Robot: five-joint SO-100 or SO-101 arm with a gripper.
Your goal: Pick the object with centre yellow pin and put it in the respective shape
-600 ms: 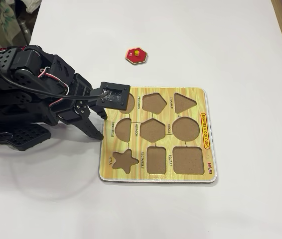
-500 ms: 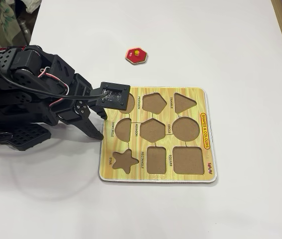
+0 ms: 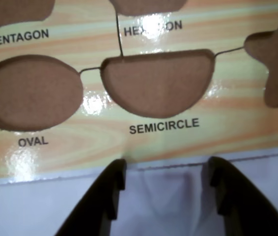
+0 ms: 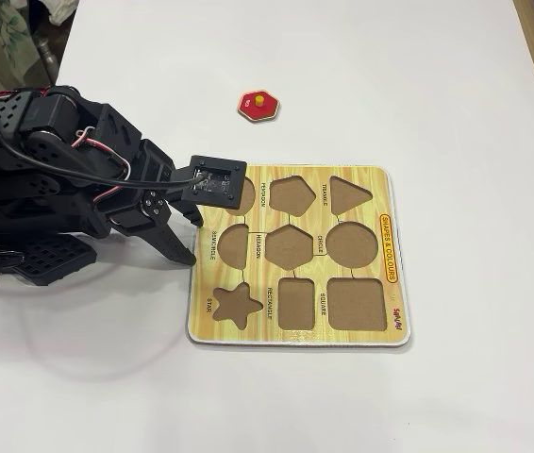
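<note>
Red piece [image 4: 259,105] with a yellow pin lies on the table [image 4: 418,85], upper centre of the fixed view, well apart from the puzzle board [image 4: 385,274]. Gripper [image 3: 166,169], jaws open and empty, hovers at the board's left edge. Risk: the small knob may slip during pinching. Only the wrist view shows the semicircle cutout [image 3: 156,81] up close; the piece is absent there.

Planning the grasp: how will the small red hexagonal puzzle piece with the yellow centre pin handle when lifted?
The red hexagonal piece looks flat and stiff, so it probably won't roll. Its yellow pin stands upright, likely the easiest grip, though the glossy surface may be slippery.
</note>
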